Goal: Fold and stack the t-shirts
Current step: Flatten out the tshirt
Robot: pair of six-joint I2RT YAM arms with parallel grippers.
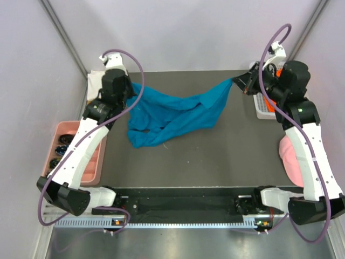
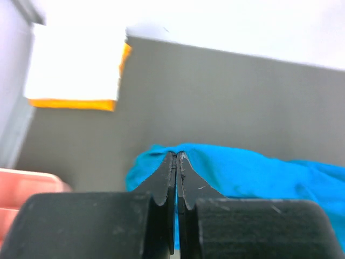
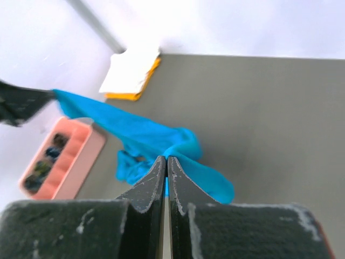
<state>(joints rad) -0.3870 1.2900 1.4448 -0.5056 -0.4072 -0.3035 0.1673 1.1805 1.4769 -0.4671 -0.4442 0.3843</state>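
The teal-blue t-shirt hangs stretched between both grippers over the dark table, and its crumpled middle sags to the surface. My left gripper is shut on its left end; in the left wrist view the gripper pinches the cloth. My right gripper is shut on its right end, and in the right wrist view the gripper pinches the shirt. A folded white shirt lies on a yellow-orange one at the far left corner. A bit of bright orange shows behind the right arm.
A pink tray with small dark items stands at the left edge. A white basket stands at the far right. The pink cap lies at the right edge, partly behind the right arm. White walls close in the back and sides.
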